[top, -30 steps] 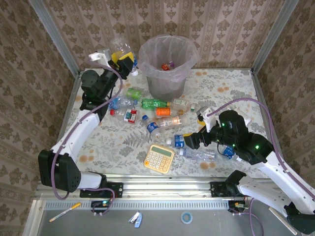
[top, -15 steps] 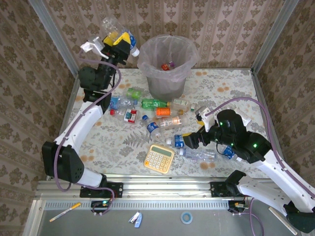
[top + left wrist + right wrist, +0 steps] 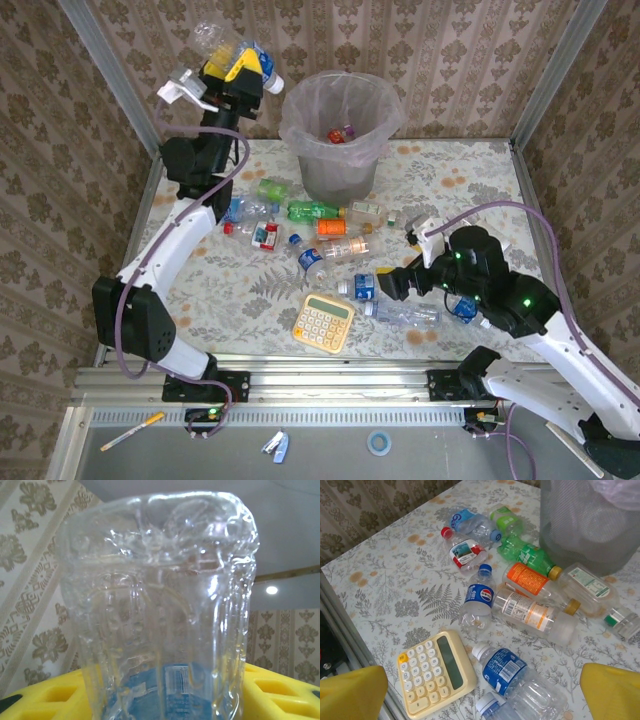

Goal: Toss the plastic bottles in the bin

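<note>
The left gripper [image 3: 236,72] is closed partway on a crushed clear bottle [image 3: 160,610] with a blue label, held up just left of the rim of the bin [image 3: 338,172]. The right gripper [image 3: 390,285] is spread wide and empty in front of the bin, over a blue-labelled bottle [image 3: 502,670]. The other plastic bottles [image 3: 312,210] lie scattered in front of the bin too.
</note>
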Controlling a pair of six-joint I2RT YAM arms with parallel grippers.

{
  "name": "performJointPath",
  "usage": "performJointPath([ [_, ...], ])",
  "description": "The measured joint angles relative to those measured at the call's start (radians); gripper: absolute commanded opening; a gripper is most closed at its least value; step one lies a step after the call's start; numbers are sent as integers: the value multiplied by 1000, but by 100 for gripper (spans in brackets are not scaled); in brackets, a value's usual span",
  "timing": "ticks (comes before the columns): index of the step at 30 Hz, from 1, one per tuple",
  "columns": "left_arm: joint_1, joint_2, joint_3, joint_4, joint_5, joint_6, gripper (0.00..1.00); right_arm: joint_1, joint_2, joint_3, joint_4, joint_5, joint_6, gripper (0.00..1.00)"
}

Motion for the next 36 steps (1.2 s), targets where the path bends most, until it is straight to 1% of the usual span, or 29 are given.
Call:
performJointPath([
  [7,0,0,-28,102,-35,0,59,0,-62,0,9,42,-4,100],
  [14,-2,0,-39,144,-62,2,59,0,-90,-1,24,59,-8,100],
  [25,-15,19,-27,156,-62,16,61,0,-90,-12,39,62,-23,100],
  [32,-61,40,-8,136,-50,94,61,0,-97,-16,42,63,-23,100],
  [36,-66,56,24,126,-40,116,61,0,-99,-18,42,63,-23,100],
])
